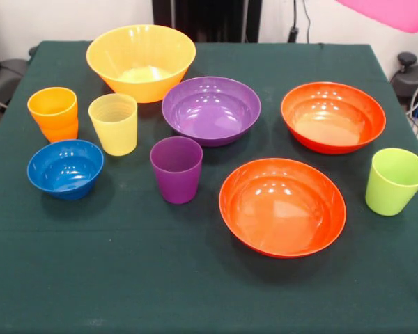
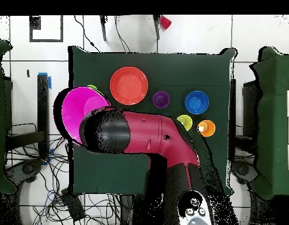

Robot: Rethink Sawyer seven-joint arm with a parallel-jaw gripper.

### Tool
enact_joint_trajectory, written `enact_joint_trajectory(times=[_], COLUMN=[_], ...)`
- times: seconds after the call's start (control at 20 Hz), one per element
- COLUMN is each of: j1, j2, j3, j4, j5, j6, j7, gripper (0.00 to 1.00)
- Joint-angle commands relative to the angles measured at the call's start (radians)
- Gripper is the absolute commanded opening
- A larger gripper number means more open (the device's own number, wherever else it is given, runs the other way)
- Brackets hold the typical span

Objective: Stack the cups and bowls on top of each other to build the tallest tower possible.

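The pink bowl [image 1: 393,12] hangs in the air above the table's right far corner; in the overhead view it [image 2: 79,111] sits under the arm's black end [image 2: 106,130], which hides the gripper. On the table stand the large yellow-orange bowl [image 1: 141,61], the purple bowl [image 1: 211,109], two red-orange bowls [image 1: 333,116] [image 1: 282,206] and the small blue bowl [image 1: 65,168]. The orange cup [image 1: 53,113], yellow cup [image 1: 113,123], purple cup [image 1: 176,168] and lime green cup [image 1: 395,180] stand upright and apart. Nothing is stacked.
The dark green cloth [image 1: 195,292] covers the table. The red arm [image 2: 164,137] reaches across the table in the overhead view and hides several objects. Cables lie on the floor around the table.
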Motion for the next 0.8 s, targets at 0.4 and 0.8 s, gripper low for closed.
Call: enact_joint_trajectory(times=[0.4,0.8], j1=[-0.026,-0.089], j2=[0.291,0.416], j3=[0.101,0.176], j4=[-0.157,-0.206], j5=[-0.084,-0.121], j6=[-0.051,-0.166], j7=[-0.045,-0.112], gripper=[0.0,0.0])
